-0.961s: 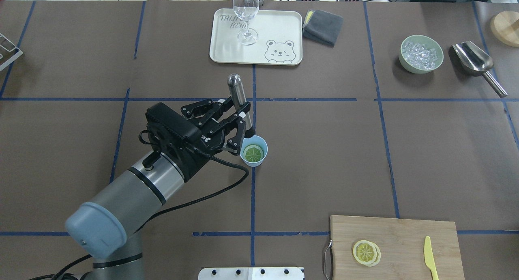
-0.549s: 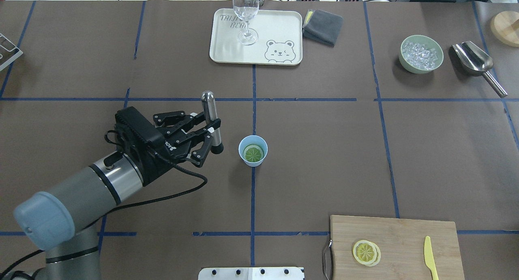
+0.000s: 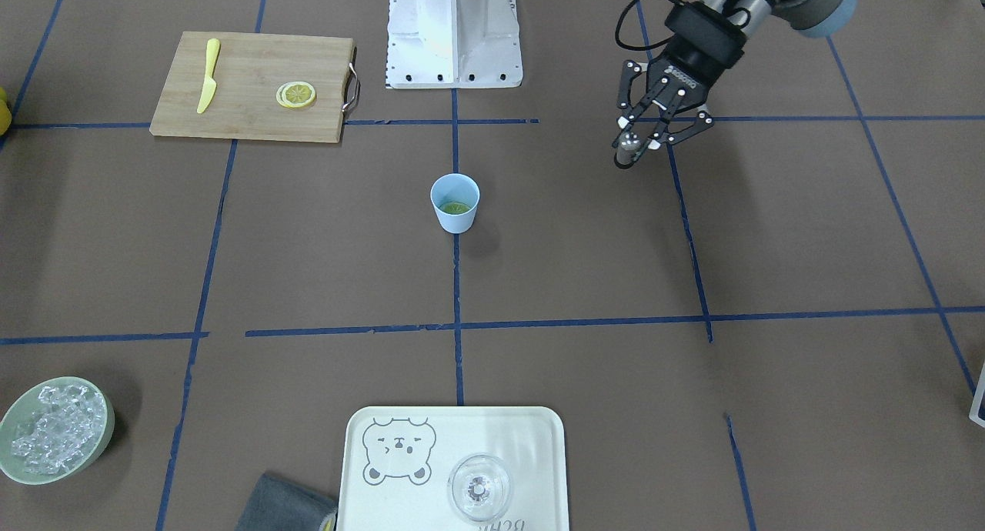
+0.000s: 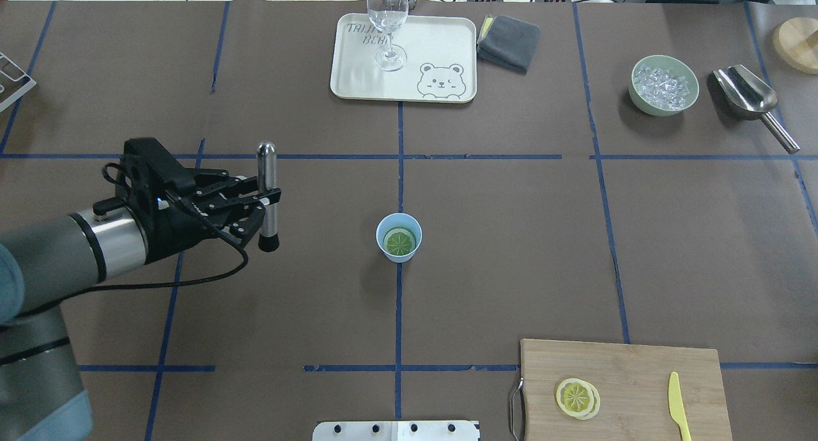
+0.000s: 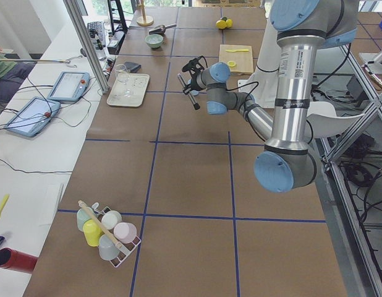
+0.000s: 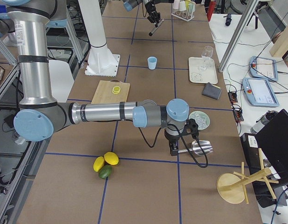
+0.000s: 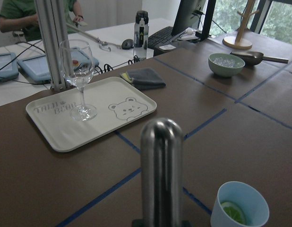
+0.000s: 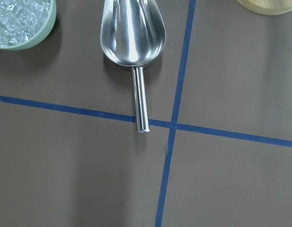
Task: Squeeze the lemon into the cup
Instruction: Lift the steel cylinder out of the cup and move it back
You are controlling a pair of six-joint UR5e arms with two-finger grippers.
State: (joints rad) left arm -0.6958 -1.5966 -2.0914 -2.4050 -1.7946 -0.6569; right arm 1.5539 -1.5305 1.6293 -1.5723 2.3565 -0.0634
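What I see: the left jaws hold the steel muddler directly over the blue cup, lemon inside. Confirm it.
Not over it. In the overhead view the left jaws hold the steel muddler well to the side of the blue cup, lemon inside.

The steel muddler [image 7: 161, 175] is cut off by the bottom edge of the left wrist view, the lemon [image 3: 455, 207] lies mostly hidden behind the wall of the cup [image 3: 454, 222] in the front-facing view, and the right gripper [image 6: 173, 151], seen in the right-side view, has its jaws wide open.
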